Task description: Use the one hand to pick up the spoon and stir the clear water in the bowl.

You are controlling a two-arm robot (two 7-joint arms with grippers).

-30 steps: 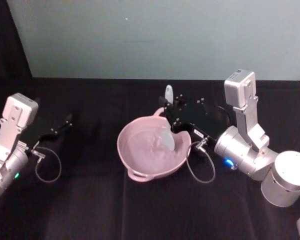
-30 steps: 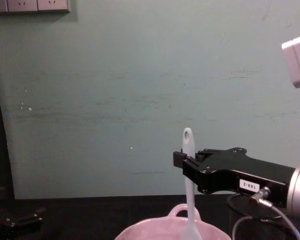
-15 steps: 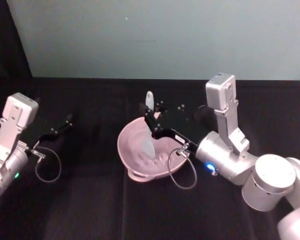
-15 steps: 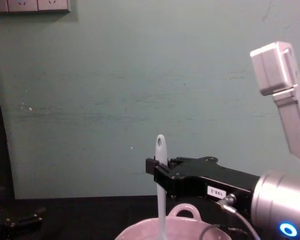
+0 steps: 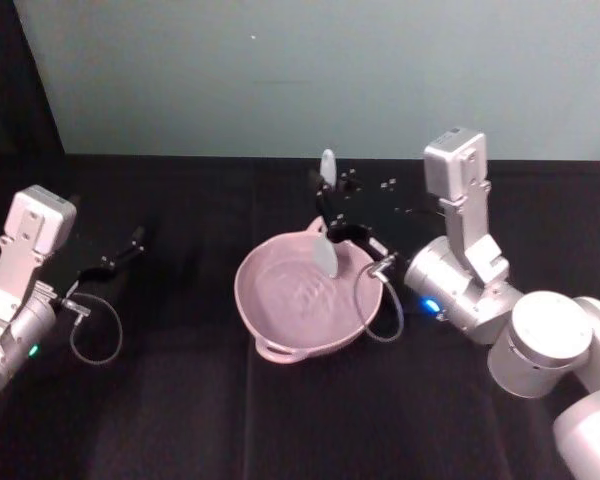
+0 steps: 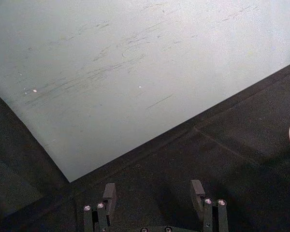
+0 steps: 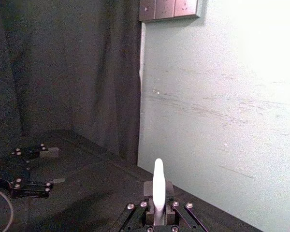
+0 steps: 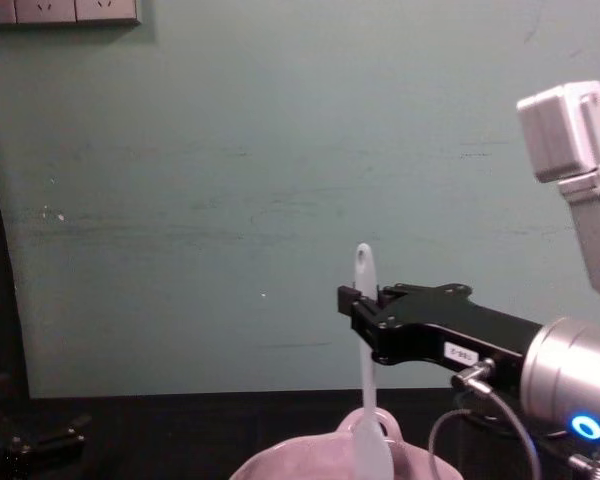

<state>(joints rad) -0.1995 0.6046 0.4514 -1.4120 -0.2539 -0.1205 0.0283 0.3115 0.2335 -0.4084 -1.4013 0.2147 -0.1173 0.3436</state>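
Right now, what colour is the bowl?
Pale pink, glossy bowl; clearest in the head view.

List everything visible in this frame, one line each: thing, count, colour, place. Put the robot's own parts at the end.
spoon: one, white, upright, blade down in the bowl at its far right side, handle clamped in the right gripper.
bowl: one, pale pink, table centre, rippled clear water inside, loop handles at near and far rims.
table: one, black cloth cover.
wall: pale green, behind the table.
wall sockets: a pinkish-grey row, upper left of the chest view.
right gripper: one, black, over the bowl's far right rim, shut on the spoon.
left gripper: one, black, parked at table left, fingers open.
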